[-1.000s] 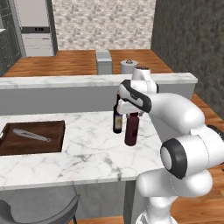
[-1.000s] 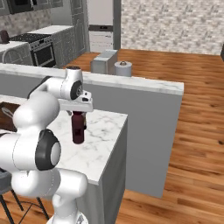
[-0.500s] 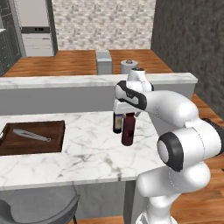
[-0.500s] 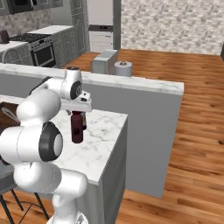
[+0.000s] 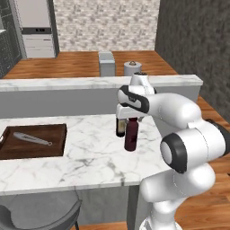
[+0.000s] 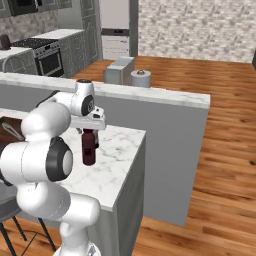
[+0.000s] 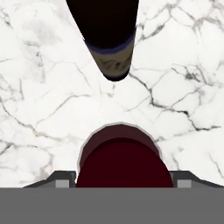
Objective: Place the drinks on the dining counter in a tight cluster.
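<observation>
In the left base view we saw the gripper (image 5: 130, 117) set down over the squat maroon bottle (image 5: 130, 136), which stood upright on the dining counter (image 5: 90, 157); the wine bottle (image 5: 120, 127) stood at about ten o'clock from it, so near that we could not say whether the two touched. From the right base view the gripper (image 6: 89, 131) sat on the top of the maroon bottle (image 6: 88, 150), its long axis plumb under the hand, while the wine bottle was mostly hidden behind arm and bottle, so we leave its gap unjudged there. In the hand view we looked straight down on the maroon bottle (image 7: 124, 164) at six o'clock, its shoulder wedged between the two finger tips, one pad (image 7: 63, 181) showing at each side; the jaws appeared closed on it, though we judged that from the fit more than from any visible contact. The wine bottle (image 7: 109, 39) lay at twelve o'clock, a strip of bare marble (image 7: 39, 109) between the two bases. We judged that any closing move would run toward twelve o'clock.
</observation>
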{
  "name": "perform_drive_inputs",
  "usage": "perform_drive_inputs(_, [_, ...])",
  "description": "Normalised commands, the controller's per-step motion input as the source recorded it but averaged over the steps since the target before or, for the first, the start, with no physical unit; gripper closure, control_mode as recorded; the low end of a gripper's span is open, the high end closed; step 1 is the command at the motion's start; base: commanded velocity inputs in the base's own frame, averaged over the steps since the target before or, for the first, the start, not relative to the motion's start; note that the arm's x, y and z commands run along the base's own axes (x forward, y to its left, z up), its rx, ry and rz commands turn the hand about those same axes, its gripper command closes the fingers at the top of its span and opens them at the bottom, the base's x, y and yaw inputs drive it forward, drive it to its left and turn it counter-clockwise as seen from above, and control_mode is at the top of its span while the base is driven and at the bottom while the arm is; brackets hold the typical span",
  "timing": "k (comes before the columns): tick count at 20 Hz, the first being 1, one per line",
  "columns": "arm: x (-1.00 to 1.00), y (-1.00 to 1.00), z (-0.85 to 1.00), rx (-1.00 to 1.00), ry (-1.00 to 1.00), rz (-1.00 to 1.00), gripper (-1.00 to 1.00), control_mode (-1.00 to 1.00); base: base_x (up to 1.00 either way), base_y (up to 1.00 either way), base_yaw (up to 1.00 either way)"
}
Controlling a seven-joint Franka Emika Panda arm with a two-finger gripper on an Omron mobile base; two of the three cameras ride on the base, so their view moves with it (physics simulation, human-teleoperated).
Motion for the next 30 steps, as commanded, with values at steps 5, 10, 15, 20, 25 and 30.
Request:
perform_drive_inputs(5, [0.00, 0.00, -0.21, 0.00, 0.00, 0.00, 1.00, -1.00, 0.00, 0.00, 0.00])
perform_drive_inputs(10, [0.00, 0.00, -0.22, 0.00, 0.00, 0.00, 1.00, -1.00, 0.00, 0.00, 0.00])
perform_drive_inputs(15, [0.00, 0.00, -0.01, 0.00, 0.00, 0.00, 1.00, -1.00, 0.00, 0.00, 0.00])
perform_drive_inputs(20, [0.00, 0.00, 0.00, 0.00, 0.00, 0.00, -1.00, -1.00, 0.00, 0.00, 0.00])
perform_drive_inputs(25, [0.00, 0.00, 0.00, 0.00, 0.00, 0.00, -1.00, -1.00, 0.00, 0.00, 0.00])
perform_drive_inputs(30, [0.00, 0.00, 0.00, 0.00, 0.00, 0.00, -1.00, -1.00, 0.00, 0.00, 0.00])
